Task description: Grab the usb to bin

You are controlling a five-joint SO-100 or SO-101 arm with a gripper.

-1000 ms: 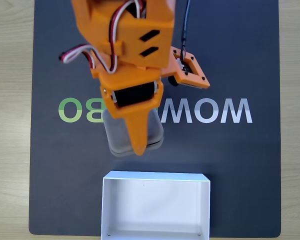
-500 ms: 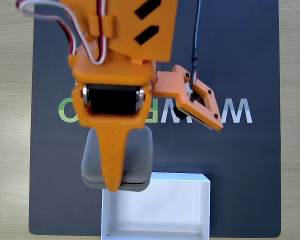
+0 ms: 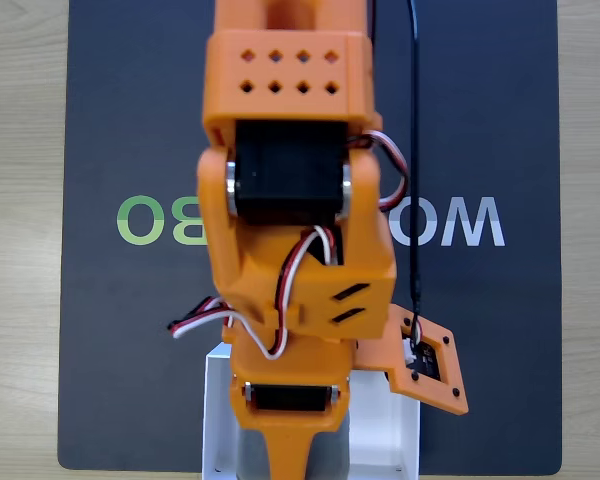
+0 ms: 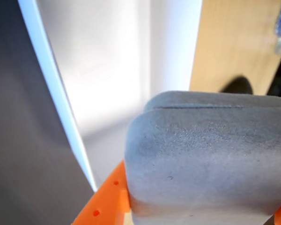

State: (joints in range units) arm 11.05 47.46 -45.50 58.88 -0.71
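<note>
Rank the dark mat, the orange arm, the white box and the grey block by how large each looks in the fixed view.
1. Dark mat.
2. Orange arm, though nearness to the camera enlarges it.
3. White box, partly covered.
4. Grey block, mostly hidden, so its rank is unsure.

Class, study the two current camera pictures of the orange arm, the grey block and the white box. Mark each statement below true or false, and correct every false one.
1. The claw is over the white box in the fixed view. True.
2. The grey block lies flat on the dark mat, clear of the arm. False: it is held up in the claw, as the wrist view shows.
3. The white box stands at the mat's lower edge in the fixed view. True.
4. The white box is full of other items. False: the floor seen in the wrist view is bare white.
5. The mat carries printed letters. True.
</note>
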